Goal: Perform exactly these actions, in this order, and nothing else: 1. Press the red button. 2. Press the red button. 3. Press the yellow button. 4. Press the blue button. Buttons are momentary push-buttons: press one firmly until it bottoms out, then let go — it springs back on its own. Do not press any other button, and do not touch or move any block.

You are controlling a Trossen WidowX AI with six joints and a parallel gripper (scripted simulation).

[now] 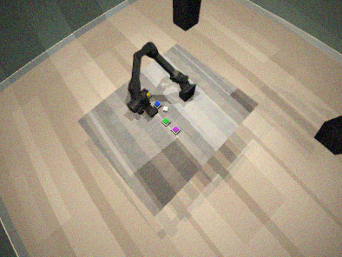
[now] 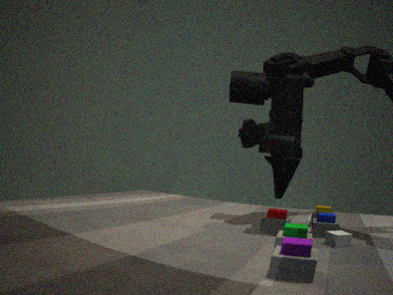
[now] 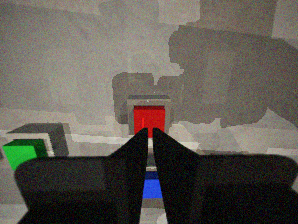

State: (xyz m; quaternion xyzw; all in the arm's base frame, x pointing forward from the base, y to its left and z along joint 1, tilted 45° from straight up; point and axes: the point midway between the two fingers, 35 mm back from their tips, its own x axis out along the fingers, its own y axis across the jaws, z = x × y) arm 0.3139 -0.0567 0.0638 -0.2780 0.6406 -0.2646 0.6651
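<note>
The red button [image 2: 276, 214] [image 3: 149, 119] stands raised in its grey housing; the arm hides most of it in the top view. My gripper [image 2: 279, 197] [image 3: 150, 132] is shut and empty, its tips a small gap above the red button. The blue button [image 1: 157, 104] [image 2: 326, 217] [image 3: 152, 189] shows partly behind the fingers in the wrist view. The yellow button [image 1: 147, 95] [image 2: 323, 208] is beyond the blue one in the exterior view and out of sight in the wrist view. Both caps look raised.
A green button [image 1: 166, 121] [image 2: 295, 230] [image 3: 20, 152] and a purple button [image 1: 175, 129] [image 2: 297, 247] stand in a line away from the red one. A small white block [image 1: 166, 108] [image 2: 338, 239] lies near the blue button.
</note>
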